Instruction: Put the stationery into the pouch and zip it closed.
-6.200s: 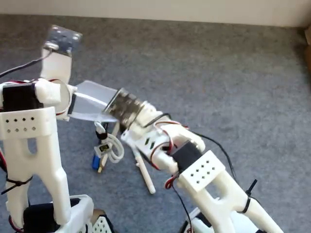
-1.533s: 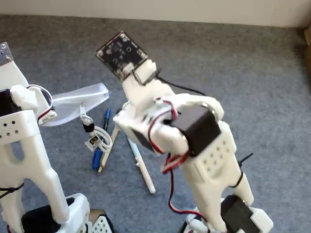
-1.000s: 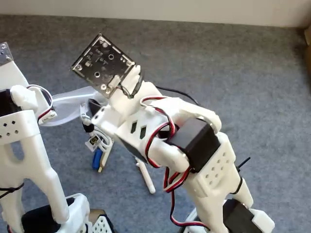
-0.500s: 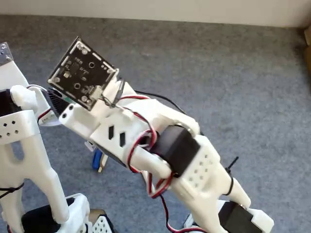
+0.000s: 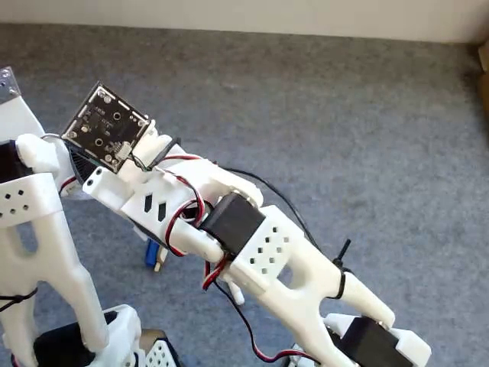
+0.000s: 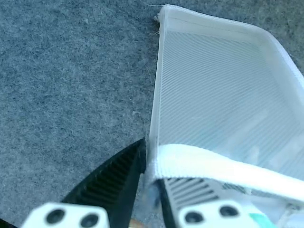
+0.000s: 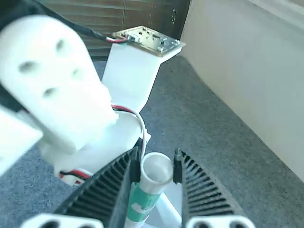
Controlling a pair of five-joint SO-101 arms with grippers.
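My left gripper [image 6: 151,156] is shut on the rim of the translucent mesh pouch [image 6: 218,95]. It holds the pouch's white top edge [image 6: 213,167] up above the grey carpet, with the mouth held apart. My right gripper [image 7: 154,164] is shut on a white stick with a green label [image 7: 151,179], held upright close beside the left arm [image 7: 57,90]. In the high view the right arm [image 5: 252,237] stretches across to the left arm [image 5: 38,199], its camera board [image 5: 107,126] over the spot where the pouch hangs.
A blue pen [image 5: 153,254] and the end of a white pen [image 5: 235,294] lie on the carpet under the right arm. Open grey carpet [image 5: 367,138] spreads to the right and back, up to a pale wall [image 5: 306,15].
The right arm has swung left and risen, stretched out toward the left arm. It now covers the pouch and most of the stationery in the high view. The left arm has shifted a little and turned its gripper.
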